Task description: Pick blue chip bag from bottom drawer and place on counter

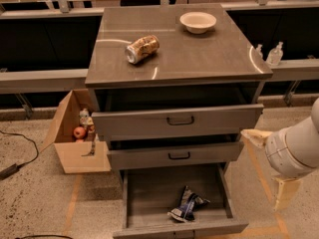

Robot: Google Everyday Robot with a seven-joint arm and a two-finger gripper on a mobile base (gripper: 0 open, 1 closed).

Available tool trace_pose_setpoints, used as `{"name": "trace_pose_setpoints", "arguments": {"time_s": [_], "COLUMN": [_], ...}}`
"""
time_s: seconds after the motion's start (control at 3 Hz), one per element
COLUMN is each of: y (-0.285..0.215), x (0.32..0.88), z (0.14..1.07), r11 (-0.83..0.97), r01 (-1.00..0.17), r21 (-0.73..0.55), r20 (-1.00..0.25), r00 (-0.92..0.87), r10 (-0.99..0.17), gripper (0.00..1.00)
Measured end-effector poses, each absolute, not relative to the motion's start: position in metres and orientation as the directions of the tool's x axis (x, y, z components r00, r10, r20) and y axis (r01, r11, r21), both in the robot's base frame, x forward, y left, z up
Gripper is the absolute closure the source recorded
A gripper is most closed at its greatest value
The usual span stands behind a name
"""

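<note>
The blue chip bag [187, 204] lies crumpled on the floor of the bottom drawer [144, 193], near its front panel and right of centre. The drawer is pulled fully out. The counter [199, 54] is the grey metal cabinet top above. My gripper [262, 169] is at the right of the cabinet, level with the lower drawers, and well apart from the bag. Its two pale fingers [253, 137] are spread wide with nothing between them. The white arm comes in from the right edge.
A dented gold-brown can [142, 49] lies on the counter's left side, and a white bowl [198, 22] stands at the back right. The two upper drawers [177, 121] are partly pulled out. An open cardboard box [75, 133] sits on the floor at the left. Two small bottles [274, 54] stand on a ledge at the right.
</note>
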State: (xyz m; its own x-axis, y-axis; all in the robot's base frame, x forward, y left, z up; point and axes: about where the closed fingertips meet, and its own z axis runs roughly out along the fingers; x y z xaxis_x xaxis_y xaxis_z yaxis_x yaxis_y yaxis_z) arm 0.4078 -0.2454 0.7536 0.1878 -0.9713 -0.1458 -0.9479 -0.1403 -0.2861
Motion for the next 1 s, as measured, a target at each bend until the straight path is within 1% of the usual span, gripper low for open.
{"name": "trace_pose_setpoints", "arguments": {"time_s": [0.33,0.67,1.0], "y": [-0.246,-0.238,-0.223], "x": [0.415,0.435,0.474], "z": [0.735,0.686,0.628], "r11": [-0.142,-0.211,-0.356], "r01": [-0.943,-0.920,-0.846], "r21": [-0.302,-0.330,-0.397], "r20": [-0.125,-0.112,-0.107], "r00": [0.187,0.260,0.428], "r10": [-0.974,-0.959,-0.897], "gripper": [0.00,0.00,0.00]}}
